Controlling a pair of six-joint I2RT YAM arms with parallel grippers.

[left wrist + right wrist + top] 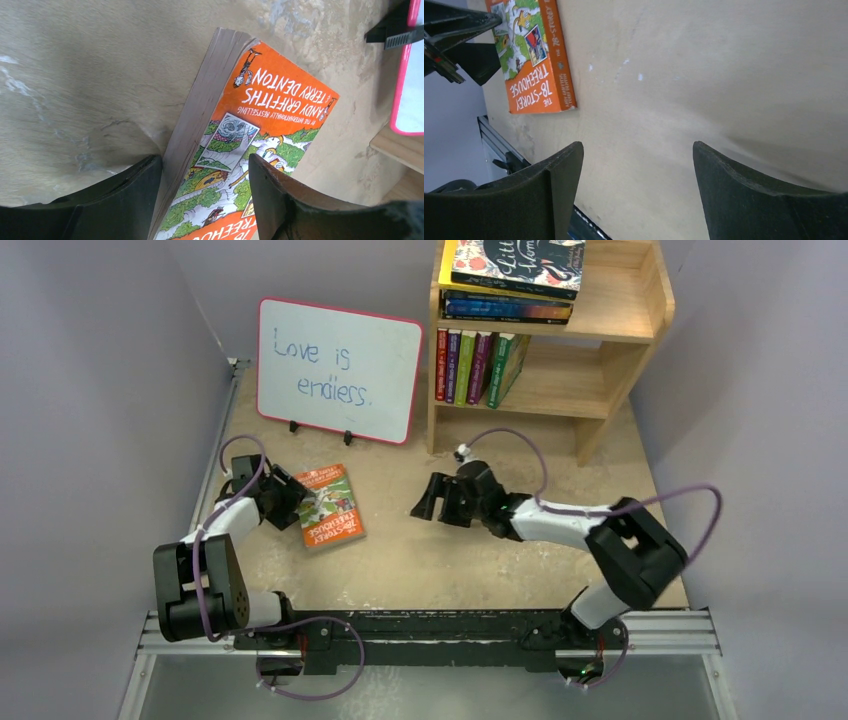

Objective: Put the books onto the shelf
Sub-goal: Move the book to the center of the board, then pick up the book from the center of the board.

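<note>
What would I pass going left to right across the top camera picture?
Left hand → orange book → right hand → shelf

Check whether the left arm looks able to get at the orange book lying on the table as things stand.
Probably yes. The left gripper already sits at the orange book, its open fingers straddling the page edge, with nothing in between. The right gripper is apart, over bare table.
</note>
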